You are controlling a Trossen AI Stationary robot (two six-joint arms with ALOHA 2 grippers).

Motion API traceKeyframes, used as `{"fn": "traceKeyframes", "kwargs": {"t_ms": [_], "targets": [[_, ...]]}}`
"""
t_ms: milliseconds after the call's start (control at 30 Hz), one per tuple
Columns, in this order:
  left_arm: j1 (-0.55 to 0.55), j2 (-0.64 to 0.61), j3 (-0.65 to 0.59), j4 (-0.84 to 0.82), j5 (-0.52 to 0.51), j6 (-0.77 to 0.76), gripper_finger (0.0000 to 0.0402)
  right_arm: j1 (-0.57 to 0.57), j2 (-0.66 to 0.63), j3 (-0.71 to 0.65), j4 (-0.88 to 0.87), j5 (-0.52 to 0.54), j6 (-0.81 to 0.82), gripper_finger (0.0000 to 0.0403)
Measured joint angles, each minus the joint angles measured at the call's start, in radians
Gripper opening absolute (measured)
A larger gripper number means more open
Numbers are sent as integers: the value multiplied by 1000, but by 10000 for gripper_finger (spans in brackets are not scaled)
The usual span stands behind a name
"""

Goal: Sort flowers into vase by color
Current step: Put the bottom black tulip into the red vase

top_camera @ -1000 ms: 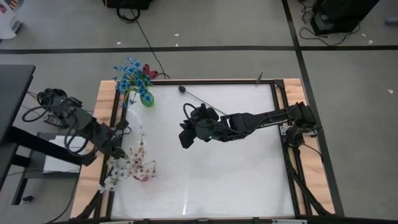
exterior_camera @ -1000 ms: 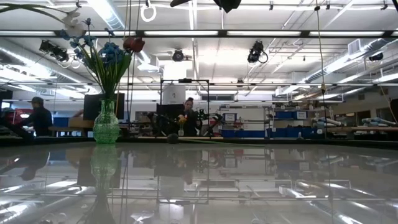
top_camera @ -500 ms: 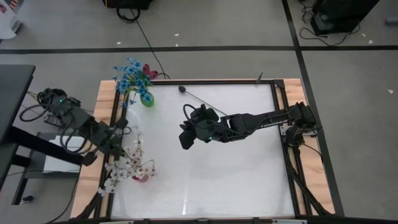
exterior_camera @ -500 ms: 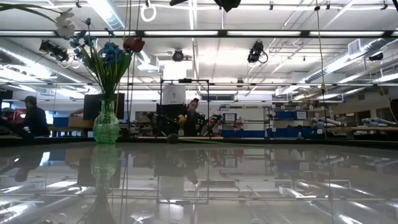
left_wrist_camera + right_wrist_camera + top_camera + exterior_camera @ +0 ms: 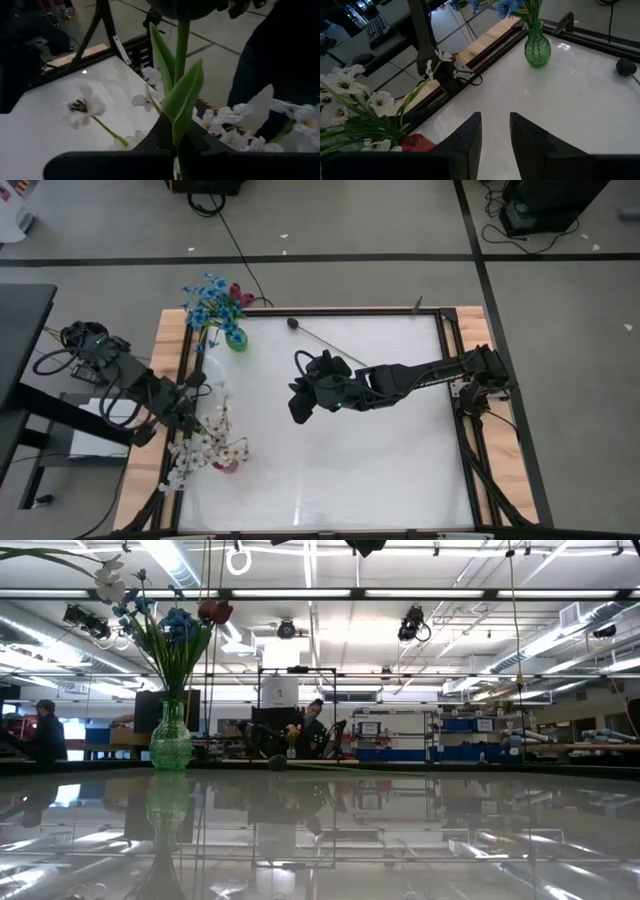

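My left gripper [image 5: 192, 418] is at the table's left edge, shut on a dark-headed flower's green stem. Its dark head [image 5: 439, 56] sits above the fingers, and a white flower shows high up in the low view [image 5: 108, 580]. Just near of the gripper, a bunch of white flowers [image 5: 205, 448] stands in a red vase [image 5: 417, 142]. Blue flowers fill a green vase [image 5: 236, 338] at the far left corner, with one red head [image 5: 214, 610] among them. A dark-headed flower [image 5: 292, 322] lies flat near the far edge. My right gripper [image 5: 495, 135] hovers open over the table's middle [image 5: 300, 405]. My left gripper pinches the flower's green stem [image 5: 178, 127] between its two fingers, among long leaves [image 5: 186, 97]. The stem runs on beyond the fingertips, along the fingers. The flower is lifted clear of the table, and its lower leaves [image 5: 410, 102] trail down toward the white bunch.
A wooden strip [image 5: 170, 350] and dark rails [image 5: 452, 350] frame the white table top. Bare table lies right of the two vases and near of my right arm. People move about in the room beyond the far edge [image 5: 312, 730].
The dark flower head held by my left gripper has hardly moved. My right arm has kept still.
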Motion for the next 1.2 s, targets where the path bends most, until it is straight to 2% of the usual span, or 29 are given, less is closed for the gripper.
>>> {"fn": "traceKeyframes", "kwargs": {"t_ms": [167,500,767,933,1200], "targets": [[-62,-1,0,-40,-14,-55,5,4,0,0,-1,1,-15,109],[-199,1,-1,-118,-144,-149,5,4,0,0,-1,0,-45,109],[-237,22,-1,-245,-181,-339,9,4,0,0,-1,-15,-45,109],[-237,44,-1,-305,-199,-433,41,1,0,0,-1,-34,-33,110],[-237,50,-1,-307,-236,-452,134,-9,0,0,-6,-98,-15,129]]}}
